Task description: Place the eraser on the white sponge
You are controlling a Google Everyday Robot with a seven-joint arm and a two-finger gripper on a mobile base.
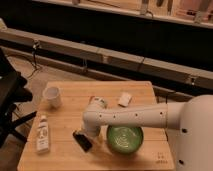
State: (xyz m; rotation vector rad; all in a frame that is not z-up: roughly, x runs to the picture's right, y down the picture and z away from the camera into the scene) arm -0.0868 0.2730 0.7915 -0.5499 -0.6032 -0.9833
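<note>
A black eraser lies on the wooden table near its front edge, left of a green bowl. The white sponge lies towards the back right of the table, well apart from the eraser. My white arm reaches in from the right, and my gripper points down right over the eraser. I cannot tell whether it is touching or holding the eraser.
A green bowl stands just right of the gripper, under my forearm. A white cup stands at the back left. A white bottle lies at the front left. A black chair is left of the table.
</note>
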